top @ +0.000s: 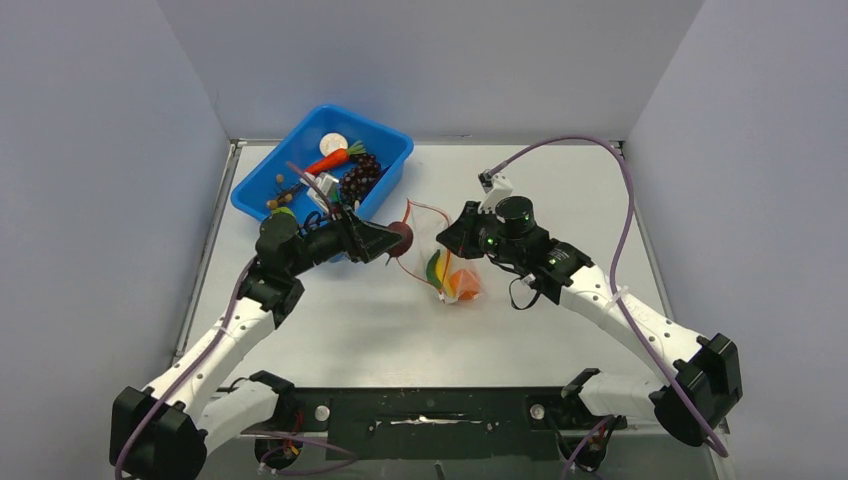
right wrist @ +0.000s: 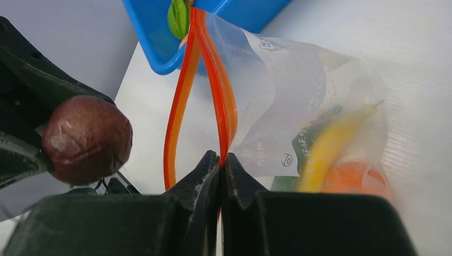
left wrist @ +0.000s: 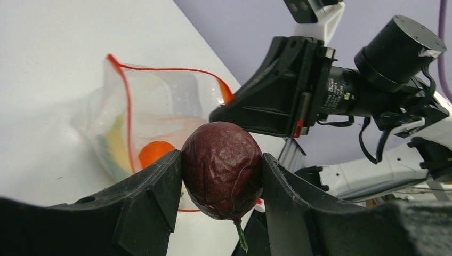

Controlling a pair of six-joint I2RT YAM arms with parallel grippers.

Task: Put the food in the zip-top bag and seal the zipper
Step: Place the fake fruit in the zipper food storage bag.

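Observation:
My left gripper point(top: 398, 240) is shut on a dark maroon wrinkled round fruit point(left wrist: 222, 169) with a green stem and holds it just left of the bag's mouth. My right gripper point(right wrist: 220, 160) is shut on the red-orange zipper point(right wrist: 178, 106) and holds the clear zip-top bag point(top: 455, 275) up with its mouth open in a loop. Inside the bag lie a yellow banana point(right wrist: 330, 141), an orange ball point(right wrist: 346, 178) and a green piece point(right wrist: 312, 130). The maroon fruit also shows in the right wrist view point(right wrist: 88, 138), left of the zipper loop.
A blue bin point(top: 262, 185) stands at the back left, behind the left gripper. It holds a carrot point(top: 330, 160), dark grapes point(top: 362, 178) and a white disc point(top: 333, 143). Grey walls close the table on three sides.

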